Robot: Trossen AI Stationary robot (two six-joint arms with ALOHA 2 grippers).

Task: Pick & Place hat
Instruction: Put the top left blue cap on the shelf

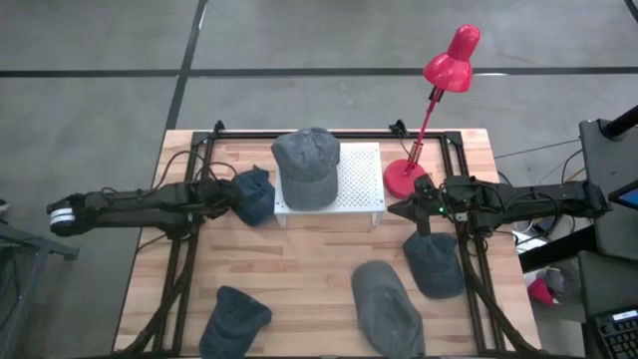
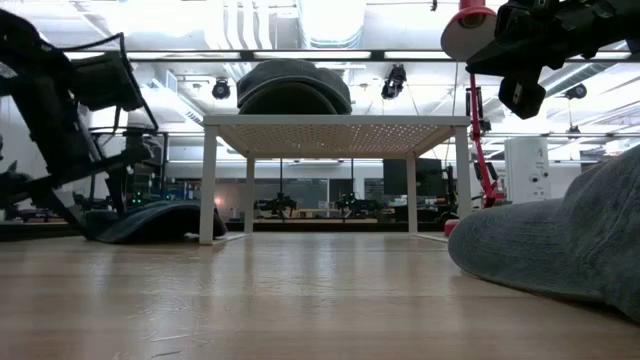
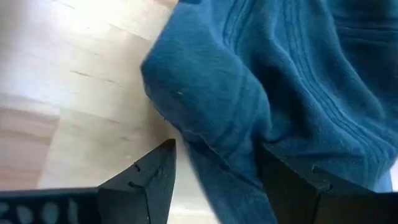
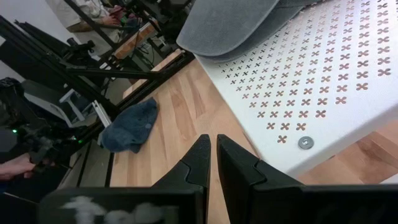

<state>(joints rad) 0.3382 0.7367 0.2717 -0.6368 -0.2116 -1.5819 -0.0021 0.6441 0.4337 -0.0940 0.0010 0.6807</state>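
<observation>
1. The left claw [image 1: 231, 196] is at the middle left of the top view, fingers apart around the blue hat [image 1: 254, 194].
2. The right claw [image 1: 399, 208], fingers together, holds nothing near the white stand [image 1: 359, 189].

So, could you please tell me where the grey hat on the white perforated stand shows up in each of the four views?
High view: the grey hat lies on the white stand, top centre.
Low view: it shows as a dark dome above the stand top.
Left wrist view: not in it; only a blue hat shows.
Right wrist view: its brim is at the top.
Shared landmark: the white stand.
</observation>
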